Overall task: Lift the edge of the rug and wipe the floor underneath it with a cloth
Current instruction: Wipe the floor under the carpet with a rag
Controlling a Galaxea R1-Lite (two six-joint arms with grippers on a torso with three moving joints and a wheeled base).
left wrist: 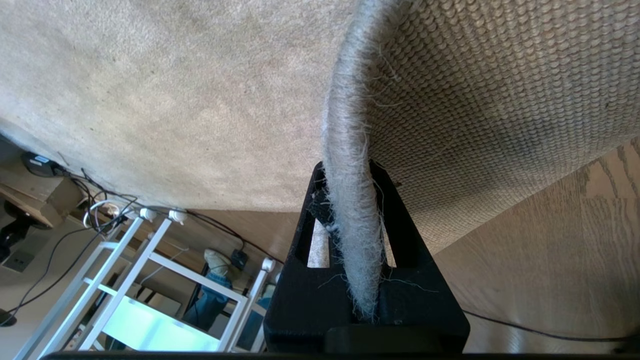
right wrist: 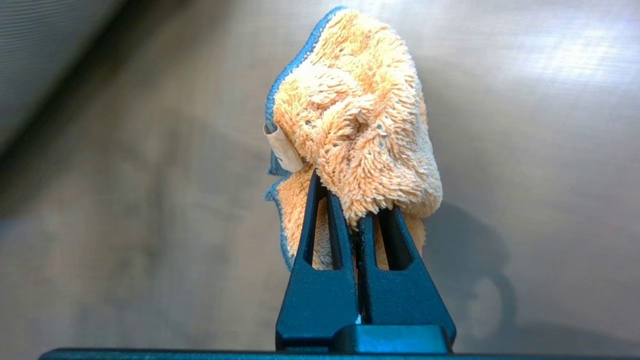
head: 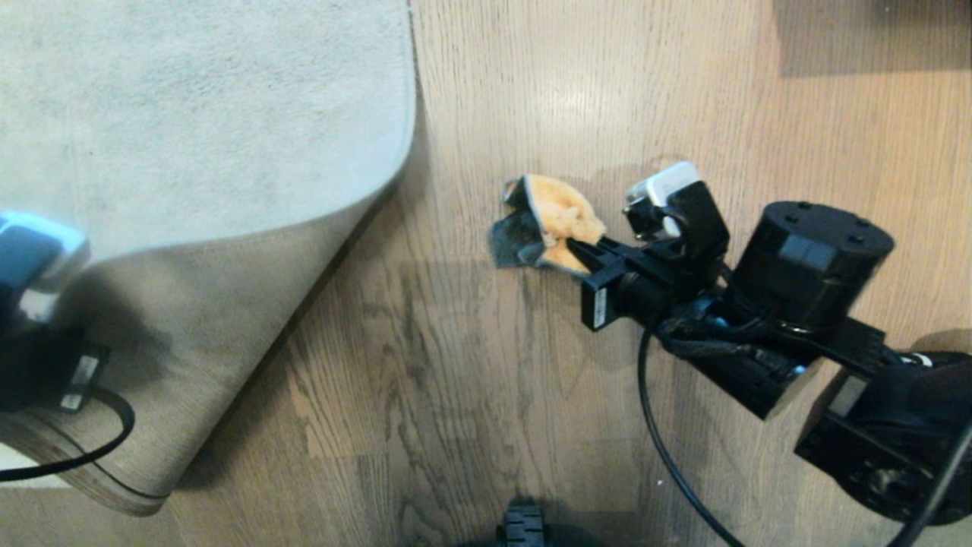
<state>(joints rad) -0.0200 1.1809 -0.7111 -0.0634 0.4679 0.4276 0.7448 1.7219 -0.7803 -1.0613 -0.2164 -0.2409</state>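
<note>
Wood-grain plank floor (head: 531, 395) with a slight sheen lies bare beside the short-pile rug, whose rug edge (left wrist: 350, 200), woven tan backing upward, is pinched in the left end effector (left wrist: 352, 220). The right end effector (right wrist: 356, 220) clamps the fluffy orange cloth (right wrist: 355, 115) above the floor, well apart from the rug.
</note>
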